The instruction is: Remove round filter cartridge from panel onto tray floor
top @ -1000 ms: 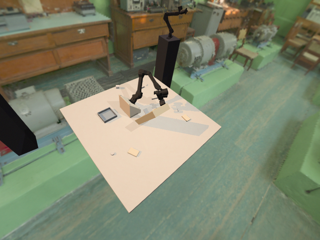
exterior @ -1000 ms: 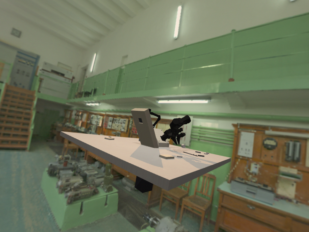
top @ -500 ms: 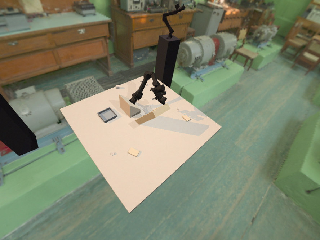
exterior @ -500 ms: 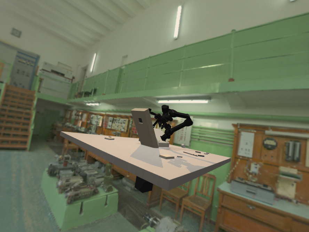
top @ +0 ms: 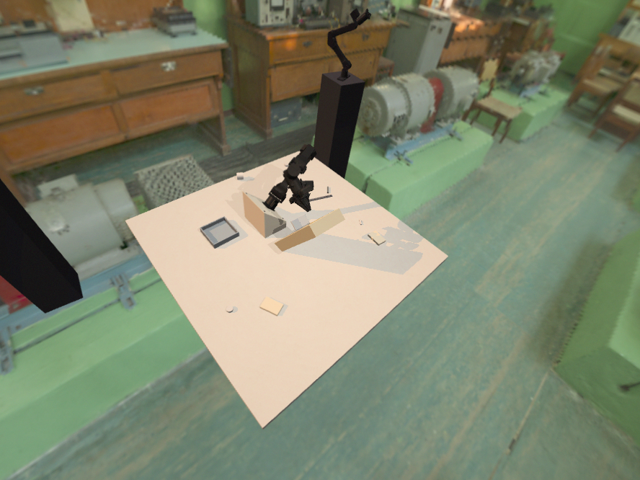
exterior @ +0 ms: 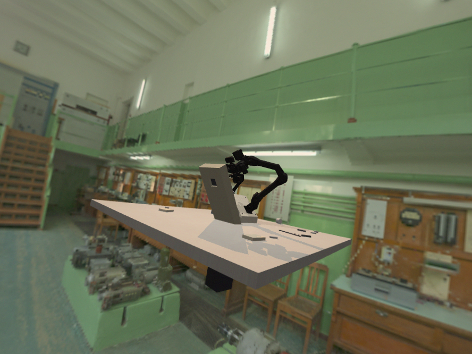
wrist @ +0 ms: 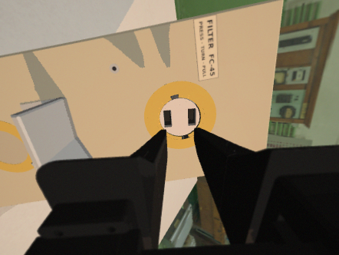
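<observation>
The round cartridge (wrist: 179,104) sits in the panel (wrist: 245,92) (top: 297,240) (exterior: 221,200), inside a yellow ring. Its two dark slots stand side by side, and small dark notches show at its top and bottom edges in the wrist view. My gripper (wrist: 179,134) (top: 308,207) is partly open with nothing between its fingers. In the wrist view, its fingertips appear just below the slots, at the cartridge's lower edge; whether they touch it I cannot tell. In the exterior view the panel hides the fingertips. The tray (top: 227,241) holds nothing visible.
A grey flap (wrist: 50,130) (top: 300,222) juts from the panel beside the cartridge. A wedge-shaped block (top: 253,211) stands between the tray and the panel. Flat tan blocks (top: 271,305) (exterior: 253,237), a small disc (top: 230,308) and a thin bar (top: 321,197) lie on the table.
</observation>
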Robot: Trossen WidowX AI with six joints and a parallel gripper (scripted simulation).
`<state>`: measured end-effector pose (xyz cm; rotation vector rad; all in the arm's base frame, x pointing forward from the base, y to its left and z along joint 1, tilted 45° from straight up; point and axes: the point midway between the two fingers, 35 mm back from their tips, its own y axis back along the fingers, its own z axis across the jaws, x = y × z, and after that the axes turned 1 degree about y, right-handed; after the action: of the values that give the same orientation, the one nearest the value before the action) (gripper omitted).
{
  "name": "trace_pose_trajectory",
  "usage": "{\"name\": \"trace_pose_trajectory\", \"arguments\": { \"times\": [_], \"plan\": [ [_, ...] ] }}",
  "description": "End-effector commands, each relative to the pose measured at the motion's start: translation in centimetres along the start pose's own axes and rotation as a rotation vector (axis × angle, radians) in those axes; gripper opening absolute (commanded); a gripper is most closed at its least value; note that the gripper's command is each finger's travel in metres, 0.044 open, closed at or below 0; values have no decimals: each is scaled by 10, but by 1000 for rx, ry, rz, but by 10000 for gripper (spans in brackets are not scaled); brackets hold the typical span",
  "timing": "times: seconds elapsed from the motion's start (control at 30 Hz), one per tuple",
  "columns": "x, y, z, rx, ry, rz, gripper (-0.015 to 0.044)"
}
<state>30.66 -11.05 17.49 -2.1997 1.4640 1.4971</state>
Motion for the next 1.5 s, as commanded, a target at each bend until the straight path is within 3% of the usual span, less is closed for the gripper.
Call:
{"name": "trace_pose_trajectory", "arguments": {
  "times": [0.0, 1.47],
  "plan": [
    [9, 7, -3, 14, 24, 3, 104],
    [8, -49, -4, 17, 26, 1, 104]
  ]
}}
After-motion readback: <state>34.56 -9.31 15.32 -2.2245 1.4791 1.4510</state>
